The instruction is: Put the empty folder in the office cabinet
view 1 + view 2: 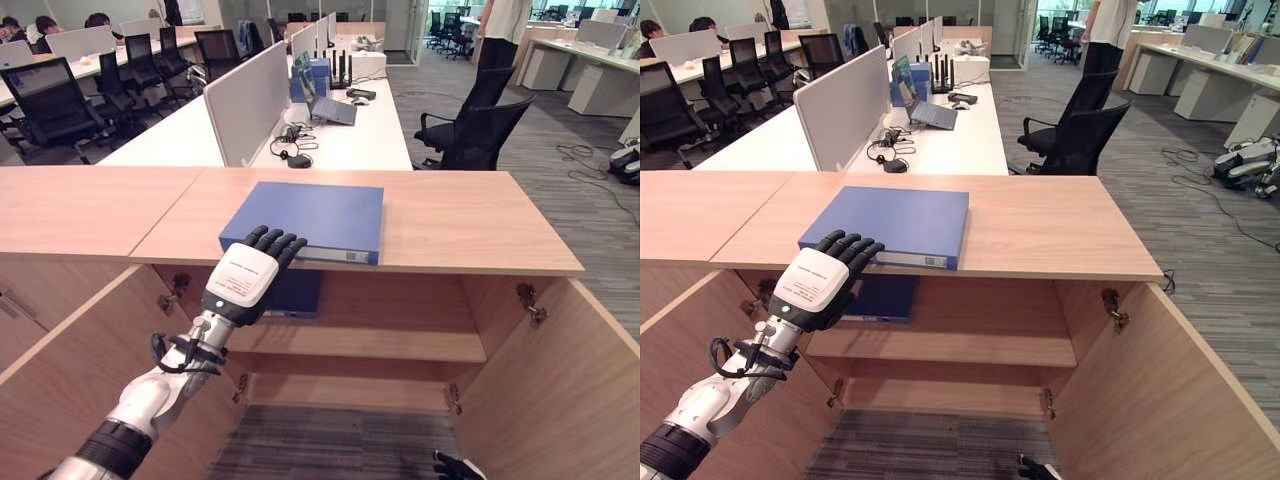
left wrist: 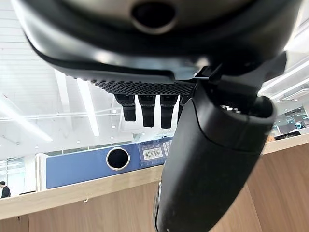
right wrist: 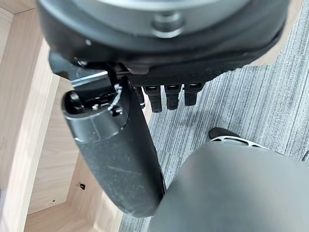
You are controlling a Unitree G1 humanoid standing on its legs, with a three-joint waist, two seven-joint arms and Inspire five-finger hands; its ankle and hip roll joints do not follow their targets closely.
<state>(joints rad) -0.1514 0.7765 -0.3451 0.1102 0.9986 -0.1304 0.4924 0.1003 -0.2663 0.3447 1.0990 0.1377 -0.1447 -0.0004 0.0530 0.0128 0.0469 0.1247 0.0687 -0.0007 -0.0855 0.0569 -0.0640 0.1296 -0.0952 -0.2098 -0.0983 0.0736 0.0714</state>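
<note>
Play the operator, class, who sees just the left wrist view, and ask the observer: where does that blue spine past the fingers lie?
Observer: The blue folder lies flat on the cabinet top, with the left robot hand holding its fingers close to the near corner.
Operator: Is the cabinet open?
Observer: Yes, both doors hang open below the top; the right door swings towards the robot.
Operator: Anything inside already?
Observer: A darker folder sits on the upper shelf, under the hand.
</note>
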